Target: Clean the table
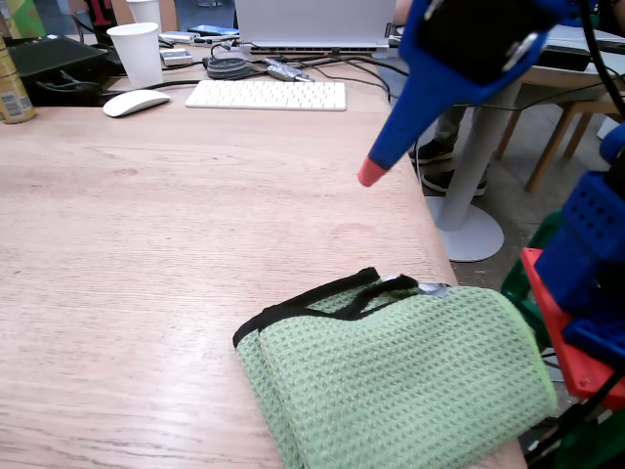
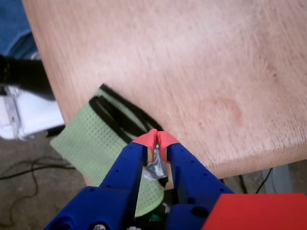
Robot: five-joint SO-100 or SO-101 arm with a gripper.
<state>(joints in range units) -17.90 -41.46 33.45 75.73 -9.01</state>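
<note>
The blue arm hangs in the air above the table [image 1: 146, 244], its gripper [image 2: 157, 136] with red tips pressed together and holding nothing. In the wrist view the two fingers [image 2: 128, 165] meet at the tips. Below it, at the near right corner of the table in the fixed view, lies a folded green cloth [image 1: 410, 381] with a black trim, hanging out over the table's right edge. At the far end stand a white keyboard [image 1: 266, 95], a white mouse [image 1: 136, 102] to its left and a paper cup [image 1: 137, 54] behind the mouse.
</note>
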